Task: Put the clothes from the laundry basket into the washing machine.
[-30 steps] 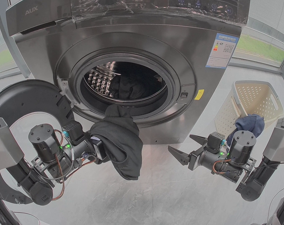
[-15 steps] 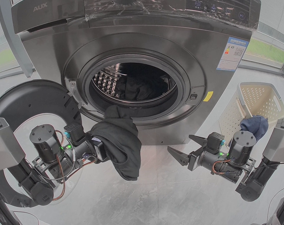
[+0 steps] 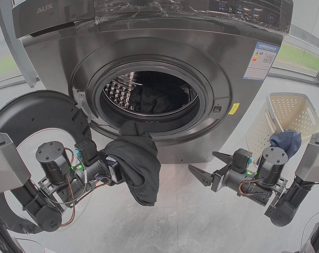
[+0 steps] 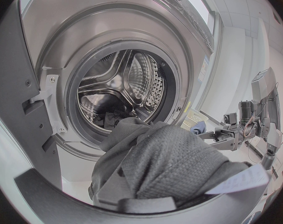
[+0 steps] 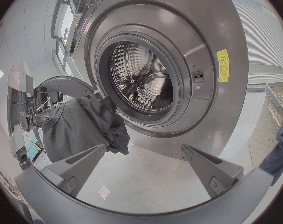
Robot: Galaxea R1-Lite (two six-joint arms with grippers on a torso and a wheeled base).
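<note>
The washing machine [image 3: 159, 43] stands with its round door [image 3: 33, 113] swung open to the robot's left. A black garment [image 3: 138, 166] hangs over the left gripper [image 3: 113, 171], just below the lower rim of the drum opening [image 3: 149, 95] and in front of it. The cloth covers the gripper's end, which is closed on it. Inside the drum some dark clothes [image 3: 152, 101] already lie. The right gripper [image 3: 201, 160] is low in front of the machine's right part, spread wide and holding nothing. Behind it, the laundry basket [image 3: 271, 99] leans beside the machine, with a blue garment [image 3: 287, 141] hanging over its near edge.
</note>
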